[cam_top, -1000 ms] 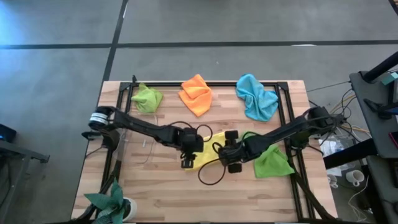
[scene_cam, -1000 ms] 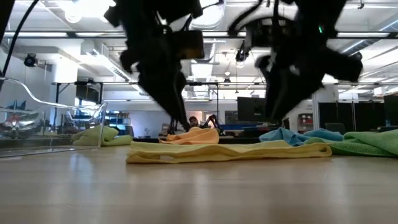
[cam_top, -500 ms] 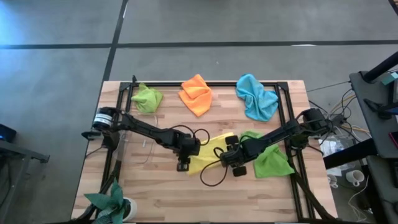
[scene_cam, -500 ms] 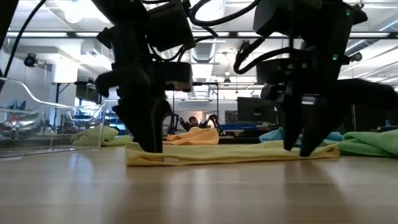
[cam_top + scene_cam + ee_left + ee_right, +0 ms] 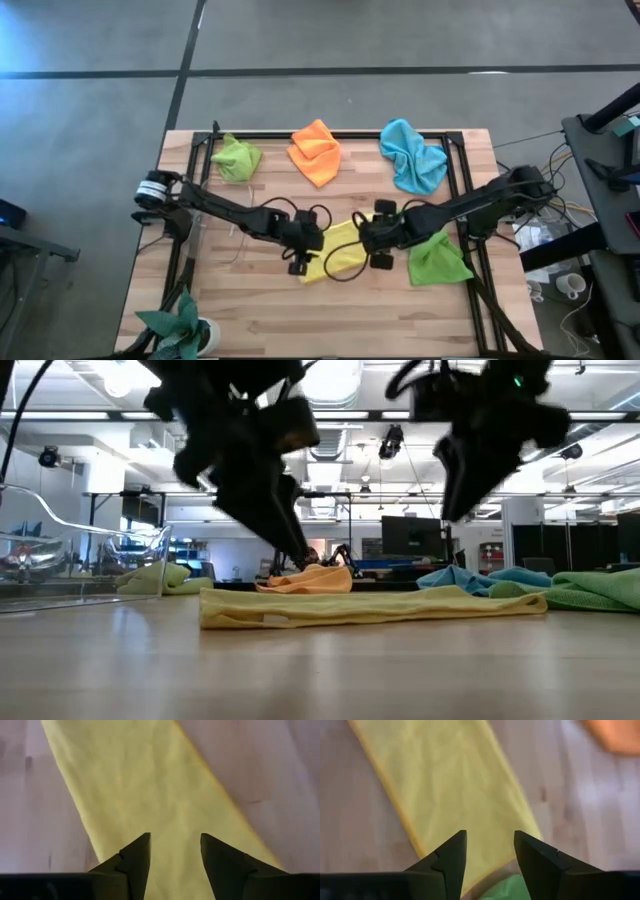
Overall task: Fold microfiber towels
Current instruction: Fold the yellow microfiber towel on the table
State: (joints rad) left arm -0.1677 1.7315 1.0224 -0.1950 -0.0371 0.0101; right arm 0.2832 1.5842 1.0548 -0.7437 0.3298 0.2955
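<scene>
I see a light wooden plank tabletop (image 5: 250,310), a green pointed-leaf plant (image 5: 178,322) at its near-left corner, and a clear plastic container (image 5: 85,560) at left.

Pale wooden plank table (image 5: 260,320), black-framed. Lying on it: lime green cloth (image 5: 237,158), orange cloth (image 5: 316,151), light blue cloth (image 5: 412,156) along the far edge; folded yellow cloth (image 5: 338,256) mid-table; darker green cloth (image 5: 436,262) beside it; clear plastic bin (image 5: 85,565); potted plant (image 5: 180,326) at the near corner.
</scene>
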